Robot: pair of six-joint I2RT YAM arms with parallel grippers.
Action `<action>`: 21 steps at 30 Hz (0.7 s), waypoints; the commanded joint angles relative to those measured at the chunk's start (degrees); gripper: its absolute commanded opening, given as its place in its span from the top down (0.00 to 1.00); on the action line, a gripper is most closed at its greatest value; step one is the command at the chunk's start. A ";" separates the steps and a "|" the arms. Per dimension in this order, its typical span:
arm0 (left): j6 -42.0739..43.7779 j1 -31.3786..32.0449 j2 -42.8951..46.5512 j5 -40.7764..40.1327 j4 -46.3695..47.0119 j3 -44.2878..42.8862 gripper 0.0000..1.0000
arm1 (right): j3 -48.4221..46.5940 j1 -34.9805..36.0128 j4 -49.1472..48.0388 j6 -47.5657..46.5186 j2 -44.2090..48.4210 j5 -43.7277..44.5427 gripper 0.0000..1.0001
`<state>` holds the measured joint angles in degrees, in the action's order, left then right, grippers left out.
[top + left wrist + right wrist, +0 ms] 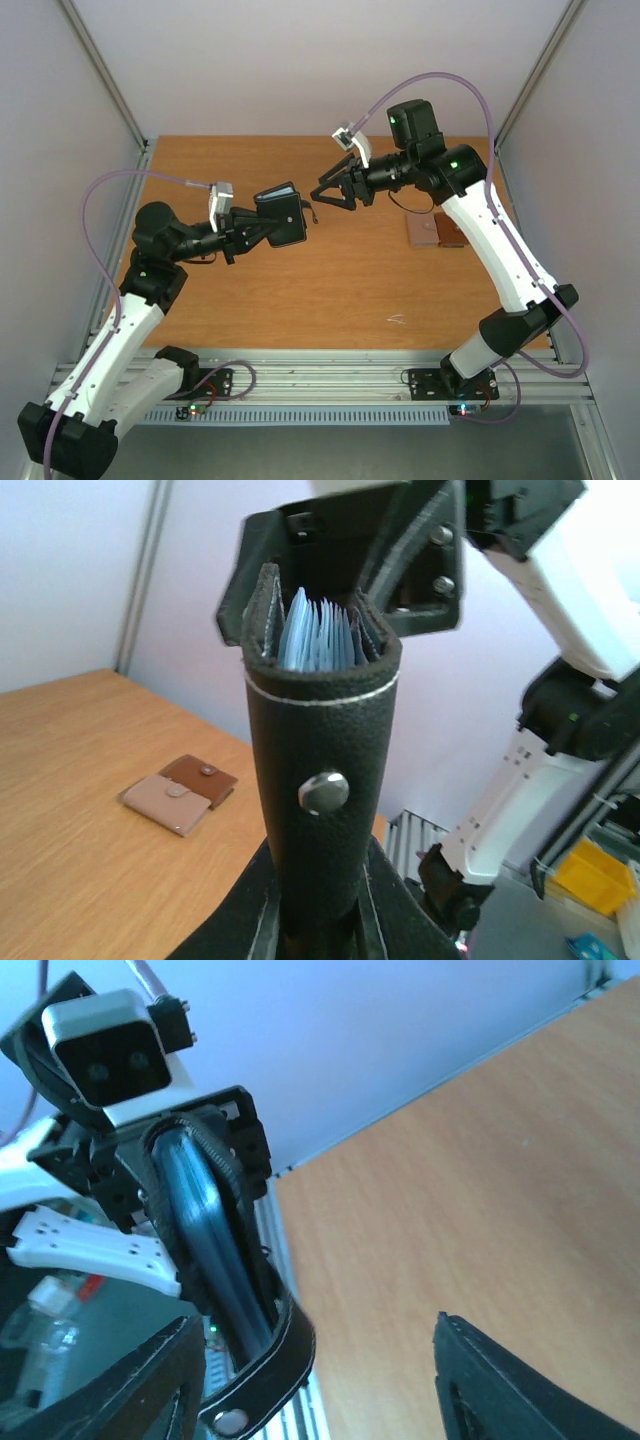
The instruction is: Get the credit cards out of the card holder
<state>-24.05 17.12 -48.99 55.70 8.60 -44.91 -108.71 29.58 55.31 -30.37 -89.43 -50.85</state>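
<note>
My left gripper (258, 228) is shut on the black card holder (284, 216) and holds it above the table. In the left wrist view the card holder (320, 730) stands upright between my fingers (395, 910), its strap and metal snap facing the camera. Pale blue leaves (322, 638) show in its open top; I cannot tell credit cards from pockets there. My right gripper (332, 192) hangs open just right of the holder's open end, touching nothing. In the right wrist view the holder (205, 1230) sits near the left finger (150, 1385) of my open right gripper (315, 1385).
Two wallets, one pinkish-brown and one darker brown, lie on the wooden table (300, 300) to the right, under the right arm; they also show as wallets in the left wrist view. Grey walls close the table's sides and back.
</note>
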 commanded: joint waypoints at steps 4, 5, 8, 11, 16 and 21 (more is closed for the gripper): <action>4.21 -0.06 -1.02 7.40 3.98 -3.69 1.00 | -3.88 0.36 3.06 -5.30 -2.83 -11.34 0.46; 4.06 -0.07 -1.10 7.40 4.05 -3.70 1.00 | -3.81 0.57 3.73 -5.95 -2.90 -11.32 0.48; 4.12 -0.03 -1.49 7.40 3.66 -3.94 1.00 | -3.57 0.70 5.14 -6.79 -3.39 -10.77 0.55; 5.05 -0.05 -1.56 7.04 2.64 -3.79 1.00 | -3.76 1.30 5.57 -7.15 -4.25 -13.81 0.54; 5.05 -0.03 -1.50 6.76 2.30 -3.87 1.00 | -6.01 2.76 10.24 -9.04 -6.61 -13.11 0.49; 4.98 -0.03 -1.80 6.92 2.86 -3.88 1.00 | -8.57 3.71 10.68 -9.16 -8.61 -12.25 0.62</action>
<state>-20.05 16.97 -50.74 61.41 8.36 -46.87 -114.48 32.47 63.96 -38.28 -96.77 -62.92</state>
